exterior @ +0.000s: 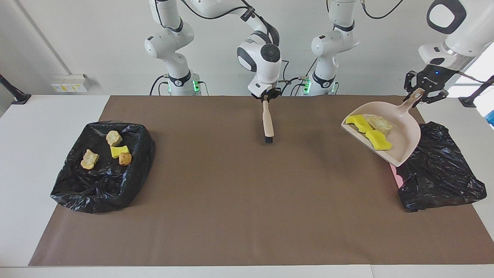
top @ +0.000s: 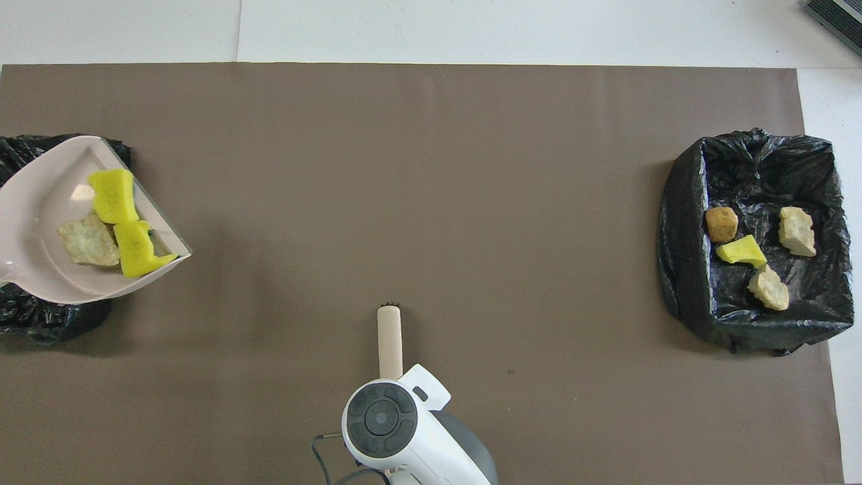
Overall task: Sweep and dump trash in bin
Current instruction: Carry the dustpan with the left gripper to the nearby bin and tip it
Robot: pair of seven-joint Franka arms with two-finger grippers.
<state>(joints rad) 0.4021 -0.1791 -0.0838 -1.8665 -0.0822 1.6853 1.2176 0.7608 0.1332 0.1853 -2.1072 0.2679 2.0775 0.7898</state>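
My left gripper (exterior: 418,94) is shut on the handle of the beige dustpan (exterior: 401,143), which hangs tilted over the black-bagged bin (exterior: 440,170) at the left arm's end of the table. In the pan lie two yellow sponge pieces (exterior: 359,122) (exterior: 379,139) and a tan chunk (exterior: 380,123) of trash. In the overhead view the dustpan (top: 40,195) covers part of that bin (top: 40,316). My right gripper (exterior: 265,98) is shut on the brush (exterior: 268,123) over the middle of the mat, bristles pointing down. From overhead the brush (top: 390,340) pokes out from under the wrist.
A second black-bagged bin (exterior: 100,185) stands at the right arm's end and holds several trash scraps, one yellow sponge (exterior: 119,151) among tan chunks (exterior: 89,159). A brown mat (exterior: 247,216) covers the table. A pink edge (exterior: 395,173) shows under the bag by the dustpan.
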